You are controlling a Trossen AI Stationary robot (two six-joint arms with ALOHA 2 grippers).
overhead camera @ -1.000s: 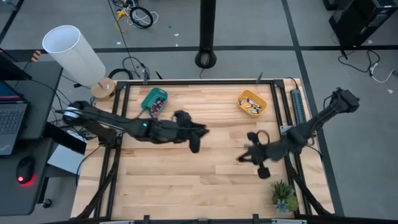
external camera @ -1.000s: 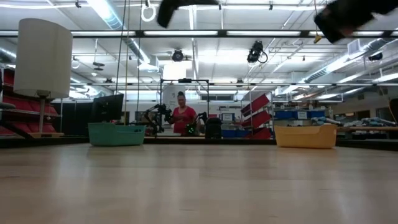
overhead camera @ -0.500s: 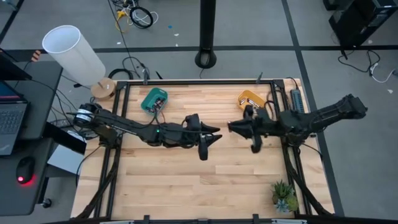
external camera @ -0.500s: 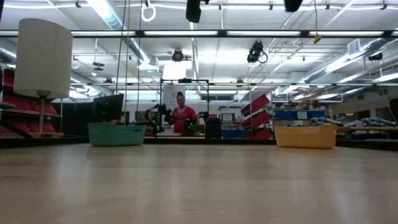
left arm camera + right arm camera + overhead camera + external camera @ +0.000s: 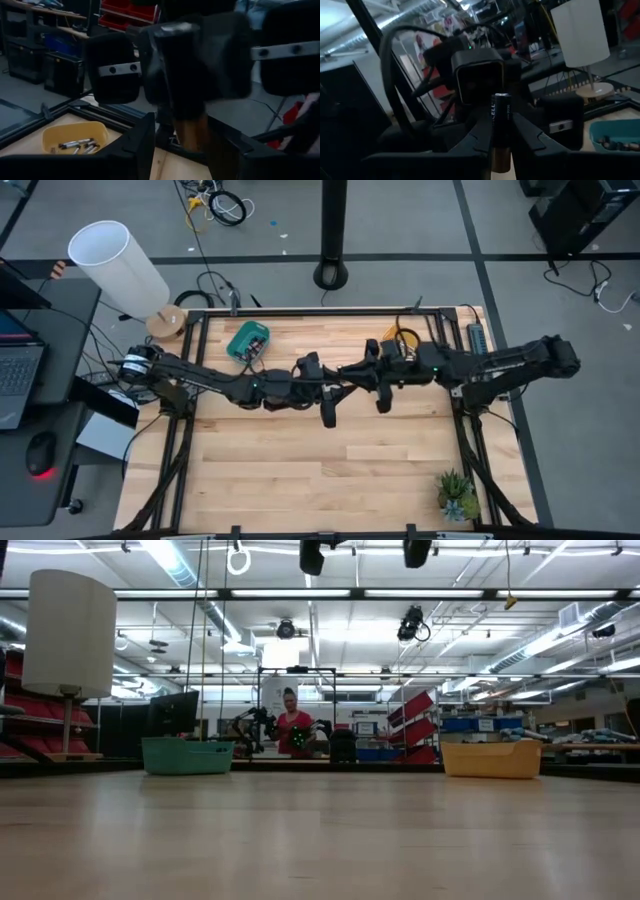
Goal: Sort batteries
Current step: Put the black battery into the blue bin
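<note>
Both arms have swung inward over the last second and now meet above the table's middle, well above the wood. One battery stands upright, its long axis across the fingers of the right gripper, which are clamped on it. It is side-on to the left gripper, whose fingers stand apart on either side of the right gripper's nose. Judging by this, a hand-over is in progress, and it turns on the battery passing between those spread fingers. Other batteries lie in the orange bin at far right and the teal bin at far left.
</note>
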